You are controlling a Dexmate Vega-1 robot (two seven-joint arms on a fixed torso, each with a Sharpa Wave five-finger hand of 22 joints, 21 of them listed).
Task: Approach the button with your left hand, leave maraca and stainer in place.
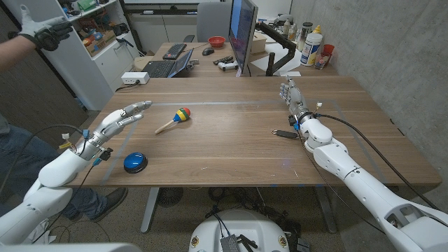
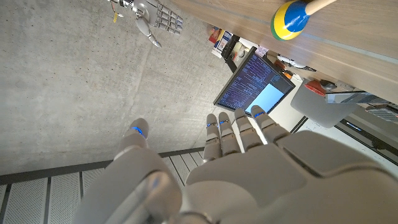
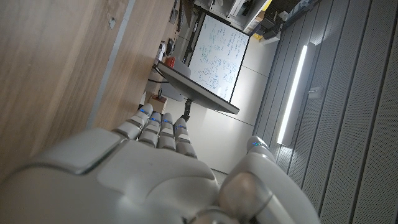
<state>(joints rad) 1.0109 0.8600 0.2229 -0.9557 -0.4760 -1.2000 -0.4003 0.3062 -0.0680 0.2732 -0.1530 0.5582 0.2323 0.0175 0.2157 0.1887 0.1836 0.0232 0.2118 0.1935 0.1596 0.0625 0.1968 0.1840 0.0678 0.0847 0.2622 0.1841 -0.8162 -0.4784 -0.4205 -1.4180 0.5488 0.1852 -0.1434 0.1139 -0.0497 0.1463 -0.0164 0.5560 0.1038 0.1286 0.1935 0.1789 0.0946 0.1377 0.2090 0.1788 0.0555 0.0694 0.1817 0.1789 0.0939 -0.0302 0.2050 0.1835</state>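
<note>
The blue round button (image 1: pixel 135 162) sits near the table's front left edge. My left hand (image 1: pixel 122 119) hovers behind it and a little to the left, open, fingers stretched toward the table's middle and holding nothing. The maraca (image 1: pixel 173 120), a wooden handle with a striped coloured head, lies right of that hand; its head (image 2: pixel 290 18) appears beyond my left hand (image 2: pixel 236 162) in the left wrist view. My right hand (image 1: pixel 292 96) stands open at the right, fingers pointing to the back and empty. A small dark object (image 1: pixel 285 133) lies by its wrist.
A person stands at the far left, with a gloved hand (image 1: pixel 42 31) raised and a leg (image 1: pixel 21 150) by the table's (image 1: pixel 231 157) left edge. A white box (image 1: pixel 134 78) sits at the back left corner. A monitor (image 1: pixel 243 31) and a second desk stand behind.
</note>
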